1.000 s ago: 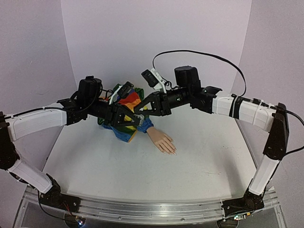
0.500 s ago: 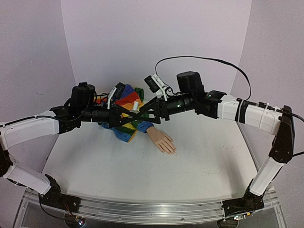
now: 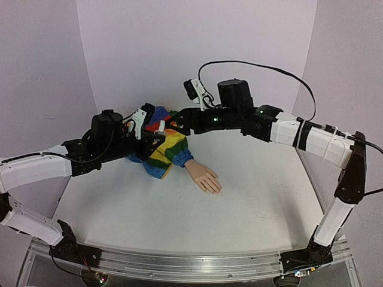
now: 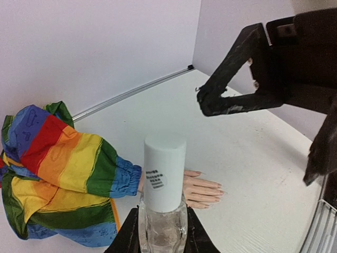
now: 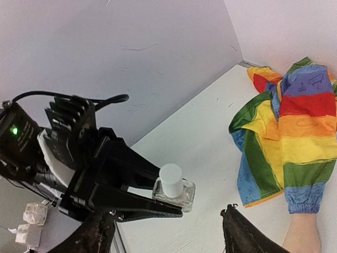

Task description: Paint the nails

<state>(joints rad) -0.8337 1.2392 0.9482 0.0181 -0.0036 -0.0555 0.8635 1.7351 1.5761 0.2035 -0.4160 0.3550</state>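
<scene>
Left gripper [image 4: 163, 235] clamped on the capped bottle [image 4: 158, 217]; right gripper [image 5: 171, 232] wide, holding nothing.
We see the left fingers pinching the clear bottle upright at its base, white cap [image 4: 165, 166] on. In the top view the right gripper sits at 2 o'clock of the cap, near but apart. Both hang over the rainbow sleeve [image 3: 168, 149]. The mannequin hand [image 3: 203, 177] lies flat on the table [image 3: 149, 206] at 5 o'clock of the sleeve. The nails [image 3: 218, 191] tip fingers aimed at 5 o'clock, well apart from both grippers.
</scene>
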